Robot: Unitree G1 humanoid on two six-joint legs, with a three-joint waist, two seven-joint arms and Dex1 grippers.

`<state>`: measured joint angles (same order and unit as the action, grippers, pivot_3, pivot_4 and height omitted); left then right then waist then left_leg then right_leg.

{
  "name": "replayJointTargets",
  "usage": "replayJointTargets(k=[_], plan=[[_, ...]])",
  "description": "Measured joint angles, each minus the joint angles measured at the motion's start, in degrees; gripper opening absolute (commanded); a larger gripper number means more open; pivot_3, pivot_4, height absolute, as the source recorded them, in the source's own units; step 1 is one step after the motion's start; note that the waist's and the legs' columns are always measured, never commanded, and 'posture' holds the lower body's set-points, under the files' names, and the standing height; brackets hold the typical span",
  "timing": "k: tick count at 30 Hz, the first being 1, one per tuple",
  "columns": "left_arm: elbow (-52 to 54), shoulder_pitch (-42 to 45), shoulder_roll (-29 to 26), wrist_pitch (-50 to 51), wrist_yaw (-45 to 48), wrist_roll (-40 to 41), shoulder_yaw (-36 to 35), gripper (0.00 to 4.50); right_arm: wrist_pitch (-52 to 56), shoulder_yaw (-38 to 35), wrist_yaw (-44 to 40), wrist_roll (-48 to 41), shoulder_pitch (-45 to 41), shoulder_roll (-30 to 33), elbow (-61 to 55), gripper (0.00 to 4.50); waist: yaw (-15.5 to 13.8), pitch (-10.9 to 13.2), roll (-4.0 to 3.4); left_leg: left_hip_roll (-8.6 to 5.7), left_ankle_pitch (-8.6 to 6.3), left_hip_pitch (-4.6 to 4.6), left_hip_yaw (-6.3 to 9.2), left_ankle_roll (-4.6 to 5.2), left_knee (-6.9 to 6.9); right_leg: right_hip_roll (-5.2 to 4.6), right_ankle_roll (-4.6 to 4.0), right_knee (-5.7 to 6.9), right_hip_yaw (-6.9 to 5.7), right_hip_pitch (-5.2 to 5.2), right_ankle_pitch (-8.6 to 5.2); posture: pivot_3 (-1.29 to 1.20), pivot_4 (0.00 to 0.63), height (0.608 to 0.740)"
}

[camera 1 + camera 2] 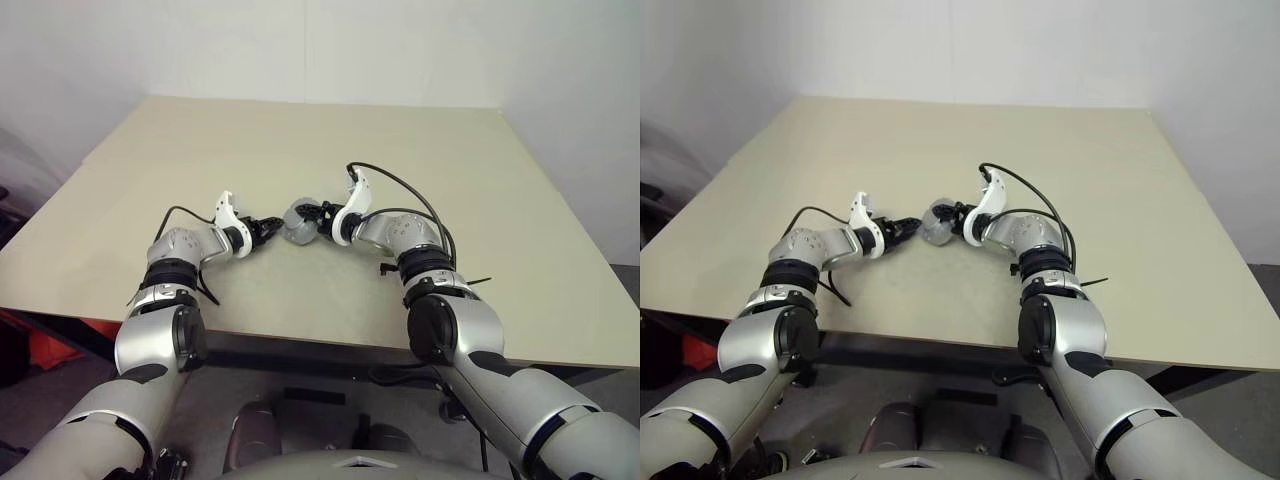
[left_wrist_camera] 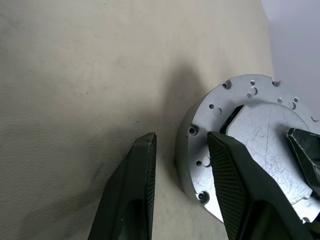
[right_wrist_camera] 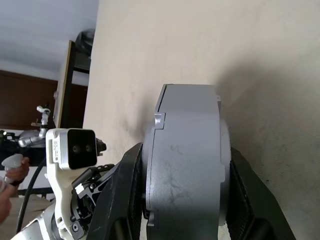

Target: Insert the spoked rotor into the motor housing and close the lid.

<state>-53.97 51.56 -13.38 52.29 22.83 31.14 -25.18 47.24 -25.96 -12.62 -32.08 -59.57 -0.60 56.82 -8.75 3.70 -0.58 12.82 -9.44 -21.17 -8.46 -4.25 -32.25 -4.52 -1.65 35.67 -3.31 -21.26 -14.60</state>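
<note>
The motor housing (image 1: 296,225), a short grey metal ring, stands on its edge in the middle of the beige table (image 1: 420,150). My right gripper (image 1: 313,217) is shut on it, one black finger pressed on each flat face (image 3: 185,115). In the left wrist view its silvery flange with screw holes (image 2: 210,125) surrounds a pale flat disc (image 2: 270,145); I cannot tell whether that disc is the lid. My left gripper (image 1: 272,231) is just left of the housing and open (image 2: 182,137), one finger in front of the flange and bare table in the gap. The spoked rotor is out of view.
The table's front edge (image 1: 300,340) runs close under both forearms. White walls stand behind and to the right. An orange object (image 1: 40,345) lies below the table's left corner. A person's hand (image 3: 10,172) is beyond the table, past my left wrist camera (image 3: 72,147).
</note>
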Motion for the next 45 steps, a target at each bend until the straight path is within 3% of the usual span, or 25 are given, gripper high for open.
replayJointTargets(k=[10, 20, 23, 30, 38, 45], plan=[[1.7, -1.9, -0.4, -1.2, 2.4, 0.9, -0.6, 1.73, -1.1, -9.7, 7.3, -6.7, -1.9, 0.8, 6.0, 1.99, 0.0, 0.0, 0.00, 0.01, 0.02, -0.13, 0.00, -0.02, 0.00, 0.00, 0.01, 0.01, 0.00, -0.13, 0.01, 0.00, 0.000, 0.740], [10.5, -8.6, -1.7, 0.2, 2.7, 5.6, -5.2, 1.73, -2.1, -16.0, 10.5, -12.6, -6.1, 2.3, 5.9, 1.99, 0.5, 0.0, 0.01, 0.16, 0.01, -1.47, 0.02, 0.03, -0.27, 0.20, 0.05, 0.34, -0.07, -1.61, 0.10, 0.00, 0.000, 0.740], [12.9, -10.2, -1.4, 1.2, 2.0, 7.6, -6.7, 2.25, 0.9, -15.8, 9.8, -14.1, -7.4, 1.9, 4.0, 1.99, 0.2, 0.0, 0.01, 0.20, -0.07, -1.61, 0.04, 0.15, -0.47, 0.21, 0.04, 0.64, -0.07, -1.77, 0.10, 0.00, 0.000, 0.740], [21.0, -13.2, -0.1, 4.1, 2.0, 13.4, -8.8, 4.47, 6.8, -13.4, 9.0, -14.7, -7.0, 0.6, 0.8, 1.99, -0.1, 0.0, 0.02, 0.29, -0.09, -1.83, 0.04, 0.17, -1.06, 0.12, 0.04, 0.95, -0.09, -1.77, 0.10, 0.00, 0.000, 0.740], [24.0, -13.4, 0.4, 15.3, 2.3, 25.3, -13.1, 4.47, 8.6, -11.6, 8.9, -14.7, -5.9, 0.6, -1.5, 1.99, 0.1, 0.0, 0.03, 0.32, 0.17, -1.68, 0.03, -0.24, -1.06, 0.15, 0.05, 1.08, -0.02, -1.76, 0.11, 0.00, 0.000, 0.740], [18.7, -9.5, 1.3, 17.1, 3.2, 28.3, -13.5, 4.47, 13.3, -11.6, 8.4, -16.2, -5.7, 0.3, -5.6, 1.99, 0.0, 0.0, 0.05, 0.26, 0.16, -1.72, 0.05, -0.22, -1.03, 0.14, 0.11, 1.06, 0.02, -1.76, 0.14, 0.00, 0.000, 0.740]])
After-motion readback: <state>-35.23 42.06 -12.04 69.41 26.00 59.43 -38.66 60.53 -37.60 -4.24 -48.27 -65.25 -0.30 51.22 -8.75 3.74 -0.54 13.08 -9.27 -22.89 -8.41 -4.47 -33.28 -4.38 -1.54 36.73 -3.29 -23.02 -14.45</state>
